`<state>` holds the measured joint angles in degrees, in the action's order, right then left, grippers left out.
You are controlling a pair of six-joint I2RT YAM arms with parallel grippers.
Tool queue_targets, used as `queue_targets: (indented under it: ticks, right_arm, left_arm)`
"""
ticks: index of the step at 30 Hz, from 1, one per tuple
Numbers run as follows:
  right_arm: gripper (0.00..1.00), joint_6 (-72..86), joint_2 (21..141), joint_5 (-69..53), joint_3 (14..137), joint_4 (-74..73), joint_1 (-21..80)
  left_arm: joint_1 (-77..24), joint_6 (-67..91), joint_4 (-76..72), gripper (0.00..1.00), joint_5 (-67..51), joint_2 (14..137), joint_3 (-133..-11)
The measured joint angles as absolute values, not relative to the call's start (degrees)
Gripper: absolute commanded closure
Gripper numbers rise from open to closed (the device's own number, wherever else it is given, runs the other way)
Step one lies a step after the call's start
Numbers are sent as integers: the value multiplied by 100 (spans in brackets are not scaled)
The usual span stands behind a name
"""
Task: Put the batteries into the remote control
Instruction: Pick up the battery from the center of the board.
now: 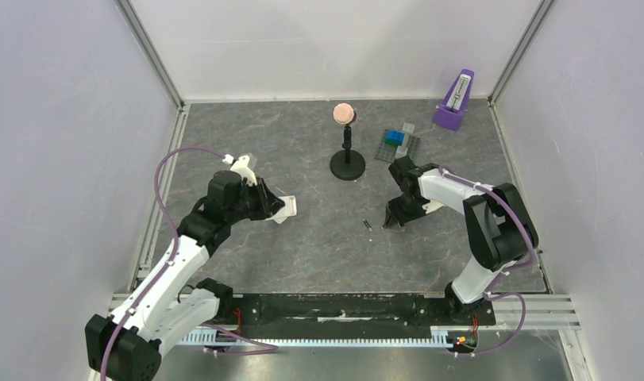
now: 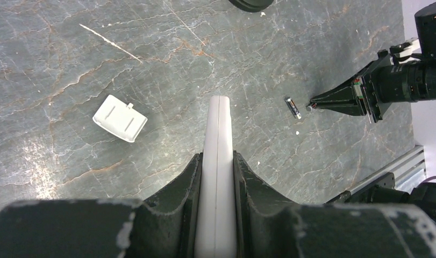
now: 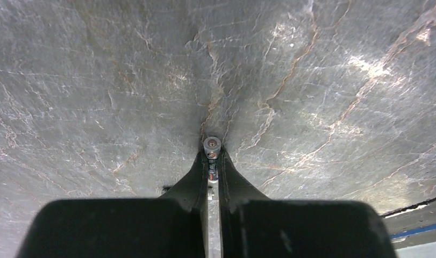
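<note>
The left hand [image 2: 218,157] is clamped on the remote [image 2: 219,115]. It's gripped edge-on, so the wrist cam only shows the thin side with the seam. The white cover [image 2: 120,118] is off and lying flat on the surface [image 2: 70,59], a bit to the side of the remote.

The right hand [image 3: 212,161] is squeezed shut on one battery [image 3: 212,144]. The battery runs lengthwise between the fingers with just its metal end poking out past the tips. The second battery [image 2: 293,107] is loose on the surface, right beside the right hand's tips.

Stuff that could go sideways from here:

- The loose one is so close to the right hand that any sideways nudge on the way up would send it rolling.
- The held battery is pinched along its length by narrow tips. If it gets pushed nose-first into a spring contact, I'd expect it to slide back between the fingers or pivot instead of seating.
- The remote is only held at one end, so pressing a battery in could twist it in the grip.
- From that edge-on view I honestly can't tell which way the open bay faces, so a wrong approach side is a real risk.
- Polarity could end up wrong too.
</note>
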<state>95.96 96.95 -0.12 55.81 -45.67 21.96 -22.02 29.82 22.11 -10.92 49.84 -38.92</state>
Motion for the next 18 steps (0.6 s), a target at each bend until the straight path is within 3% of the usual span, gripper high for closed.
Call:
queue_targets:
  ticks: [11, 18]
  right_arm:
    - [100, 8490, 9273, 742, 5583, -4589, 2246]
    - [100, 7266, 7352, 1022, 4906, -3804, 2279]
  left_arm:
    - [-2182, 2987, 2211, 98, -1105, 4954, -3892]
    - [-2182, 3133, 2058, 98, -1474, 4816, -3892]
